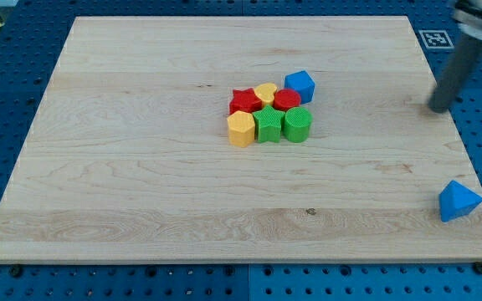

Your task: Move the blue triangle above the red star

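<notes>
Wooden board (pixel 141 167), blue triangle (pixel 458 201) below my tip (pixel 436 108) (well apart)

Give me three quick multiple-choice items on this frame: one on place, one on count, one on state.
1. Where is the blue triangle block?
A. view's bottom right corner
B. in the cluster
C. view's top left

2. How many green blocks are there?
A. one
B. two
C. four

3. My tip is:
A. touching the red star block
B. clear of all blocks
C. on the triangle

Key: 1 A, it sits alone at the wooden board's edge. 2 B, two sit side by side in the cluster's front row. 3 B, it is at the view's right edge, apart from every block.
</notes>
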You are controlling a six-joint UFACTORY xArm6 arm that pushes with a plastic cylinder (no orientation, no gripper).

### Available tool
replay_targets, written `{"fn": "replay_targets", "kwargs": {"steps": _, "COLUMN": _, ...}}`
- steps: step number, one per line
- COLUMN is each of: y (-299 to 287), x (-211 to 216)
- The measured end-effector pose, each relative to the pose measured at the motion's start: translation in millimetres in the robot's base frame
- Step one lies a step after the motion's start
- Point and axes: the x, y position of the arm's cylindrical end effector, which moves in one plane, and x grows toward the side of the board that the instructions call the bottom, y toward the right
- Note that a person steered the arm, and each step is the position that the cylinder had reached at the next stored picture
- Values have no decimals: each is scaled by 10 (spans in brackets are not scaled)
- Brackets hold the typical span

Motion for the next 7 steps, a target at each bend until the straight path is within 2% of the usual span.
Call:
{"fn": "replay_targets", "kwargs": {"steps": 1, "y": 365, "x": 359}}
{"fn": "replay_targets", "kwargs": {"steps": 2, "y": 368, "x": 486}}
{"fn": "replay_targets", "kwargs": {"steps": 3, "y": 367, "x": 1053}}
{"fn": "replay_targets", "kwargs": {"steps": 4, "y": 316, "x": 1487}}
{"fn": "replay_targets", "kwargs": {"steps": 5, "y": -20, "x": 1756}}
{"fn": "replay_targets", "kwargs": {"steps": 6, "y": -435, "x": 1741}}
{"fn": "replay_targets", "kwargs": {"steps": 7, "y": -739, "x": 1397}}
